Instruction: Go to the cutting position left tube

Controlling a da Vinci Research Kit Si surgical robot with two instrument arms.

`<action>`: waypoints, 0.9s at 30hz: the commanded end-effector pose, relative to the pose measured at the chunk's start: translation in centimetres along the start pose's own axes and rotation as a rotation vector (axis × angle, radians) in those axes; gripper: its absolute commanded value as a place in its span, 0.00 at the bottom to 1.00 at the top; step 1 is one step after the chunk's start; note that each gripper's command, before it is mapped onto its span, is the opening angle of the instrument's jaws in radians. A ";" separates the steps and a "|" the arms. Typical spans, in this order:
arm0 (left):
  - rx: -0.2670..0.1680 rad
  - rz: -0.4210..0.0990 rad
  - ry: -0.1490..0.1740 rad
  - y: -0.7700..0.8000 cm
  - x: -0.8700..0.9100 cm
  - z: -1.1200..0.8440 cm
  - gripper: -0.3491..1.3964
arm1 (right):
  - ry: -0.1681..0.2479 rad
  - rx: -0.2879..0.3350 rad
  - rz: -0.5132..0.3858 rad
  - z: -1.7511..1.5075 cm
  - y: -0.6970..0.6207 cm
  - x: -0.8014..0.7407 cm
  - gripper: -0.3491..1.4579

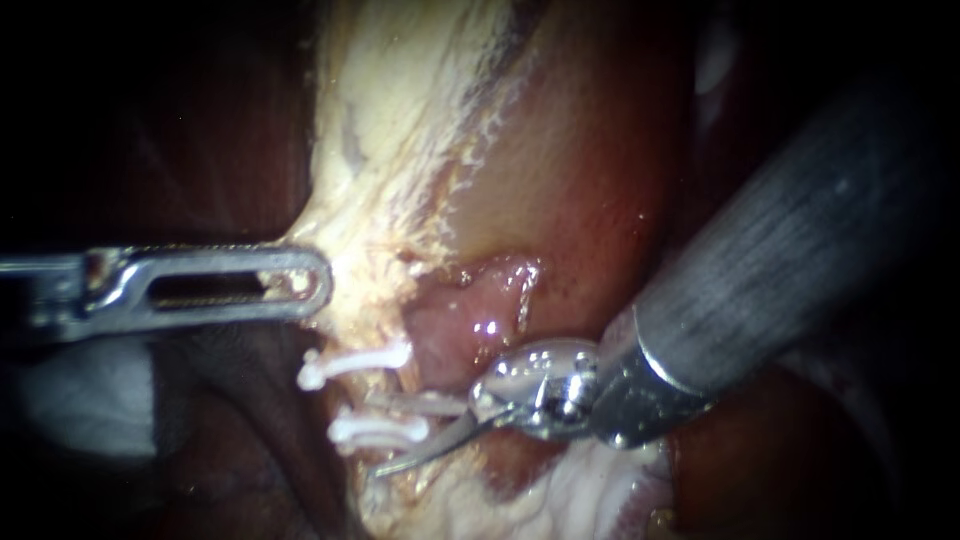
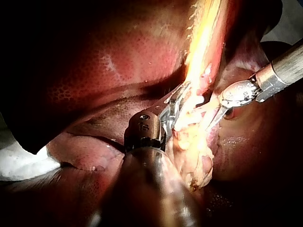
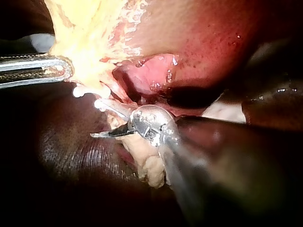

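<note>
**Left instrument** [image 1: 310, 285] [image 2: 183, 96] [image 3: 66, 69]: shaft enters from the left. Its tool is a long slotted pair of jaws, closed on the edge of the pale fatty tissue. In the left wrist view the tissue sits pinched between both jaws.

**Right instrument** [image 1: 390, 466] [image 2: 209, 126] [image 3: 94, 135]: thick grey shaft enters from the right. Its tool is a pair of thin curved blades on a shiny round joint. The blades are spread open and hold nothing. They straddle the lower clip, with their points toward the left instrument's side.

**Pale fatty tissue** [image 1: 390, 120]: a cream-yellow band that runs down from the top of the endoscope view to the clips.

**Tube** [image 1: 398, 392]: short and pinkish, below the left tool's tip. Two clips cross it and it is largely hidden by them. No second tube shows clearly, so I cannot tell whether it is the left tube.

**Upper clip** [image 1: 355, 363]: white, just below the left tool.

**Lower clip** [image 1: 378, 430]: white, near the upper one. One blade passes above it and the other beneath it, and I cannot tell whether they touch it.

**Pink raw patch** [image 1: 480, 300]: wet and glistening, just above the right tool's joint.

**Liver** [image 2: 118, 61]: dark mottled red, behind the left instrument.

**White cloth** [image 2: 19, 161]: beside the liver, well apart from both tools.
</note>
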 end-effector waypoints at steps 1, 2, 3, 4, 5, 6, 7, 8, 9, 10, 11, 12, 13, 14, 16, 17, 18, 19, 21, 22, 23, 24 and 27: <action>0.000 0.000 0.000 0.00 0.00 0.00 0.00 | 0.000 0.001 0.000 0.00 0.00 0.00 0.82; 0.000 0.000 0.000 -0.01 0.00 0.00 0.00 | 0.000 0.001 0.000 0.00 0.00 0.00 0.82; 0.000 0.000 0.000 -0.01 0.00 -0.01 0.00 | 0.000 0.001 0.000 0.00 0.00 0.00 0.82; -0.001 0.000 -0.001 -0.01 0.00 -0.01 0.00 | 0.000 0.001 0.000 0.01 0.00 0.00 0.82; -0.001 0.000 -0.001 -0.01 0.00 -0.01 0.00 | 0.000 0.001 0.000 0.01 0.00 0.00 0.82; -0.001 0.000 -0.001 -0.01 0.00 -0.01 0.00 | 0.000 0.001 0.000 0.01 0.00 0.00 0.82; -0.001 0.000 -0.001 -0.01 0.00 -0.01 0.00 | 0.000 0.001 0.000 0.01 0.00 0.00 0.82; -0.001 0.000 -0.001 -0.01 0.00 -0.01 0.00 | 0.000 0.001 0.000 0.01 0.00 0.00 0.82; -0.001 0.000 -0.001 -0.01 0.00 -0.01 0.00 | 0.000 0.001 0.000 0.01 0.00 0.00 0.82; -0.001 0.000 -0.001 -0.01 0.00 -0.01 0.00 | 0.000 0.000 0.001 0.01 0.00 0.00 0.82; -0.001 0.000 -0.001 -0.01 0.00 -0.01 0.00 | 0.000 0.000 0.001 0.01 0.00 0.00 0.82; -0.001 0.000 -0.001 -0.01 0.00 -0.01 0.00 | 0.000 0.000 0.001 0.01 0.01 0.00 0.82; -0.001 0.000 -0.001 -0.02 0.00 -0.01 0.00 | 0.000 0.000 0.001 0.01 0.01 0.00 0.82; -0.001 0.000 -0.001 -0.02 0.00 -0.01 0.00 | 0.000 0.000 0.001 0.01 0.01 0.00 0.82; -0.001 -0.001 -0.001 -0.02 0.01 -0.01 0.00 | 0.000 0.000 0.001 0.01 0.01 0.00 0.82; -0.001 -0.001 -0.001 -0.02 0.01 -0.01 0.00 | 0.000 0.000 0.001 0.01 0.01 0.00 0.82; -0.001 -0.001 -0.001 -0.02 0.01 -0.01 0.00 | 0.000 0.000 0.001 0.01 0.01 0.00 0.82; -0.001 -0.001 -0.001 -0.02 0.01 -0.01 0.00 | 0.000 0.000 0.000 0.01 0.01 0.00 0.82; -0.001 -0.001 -0.001 -0.02 0.01 -0.01 0.00 | 0.000 0.001 0.000 0.00 0.00 0.00 0.82; -0.001 -0.001 -0.001 -0.02 0.01 -0.01 0.00 | 0.000 0.001 0.000 0.00 0.00 0.00 0.82; -0.001 -0.001 -0.001 -0.02 0.01 -0.01 0.00 | 0.000 0.001 0.000 0.00 -0.01 -0.01 0.82; -0.001 -0.001 -0.001 -0.02 0.01 -0.01 0.00 | 0.000 0.002 0.000 -0.01 -0.01 -0.01 0.82; -0.001 -0.001 0.000 -0.02 0.00 -0.02 0.00 | -0.001 0.003 -0.001 -0.03 -0.03 -0.01 0.82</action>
